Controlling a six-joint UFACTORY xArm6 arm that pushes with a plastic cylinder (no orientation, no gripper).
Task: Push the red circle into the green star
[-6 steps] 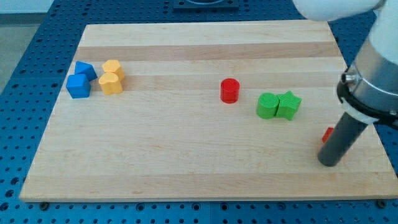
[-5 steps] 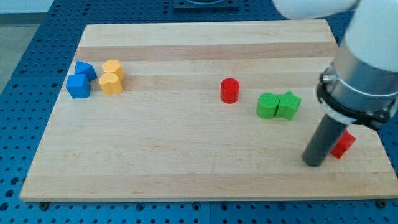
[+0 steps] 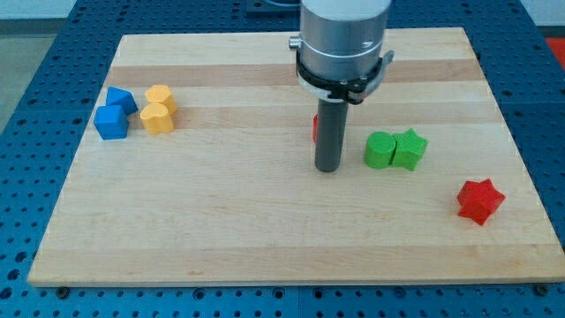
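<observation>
The red circle point(image 3: 315, 128) is almost wholly hidden behind my rod; only a sliver of its left edge shows. The green star point(image 3: 410, 148) sits right of the board's middle, touching a green circle point(image 3: 380, 150) on its left. My tip point(image 3: 328, 166) rests on the board just below the red circle, left of the green circle.
A red star point(image 3: 479, 200) lies near the board's right edge. Two blue blocks point(image 3: 113, 112) and two yellow blocks point(image 3: 159, 109) sit grouped at the view's left. The wooden board point(image 3: 265, 230) ends on a blue perforated table.
My rod has swept from the lower right to the board's middle, now in front of the red circle. The red star is uncovered. No block has visibly moved.
</observation>
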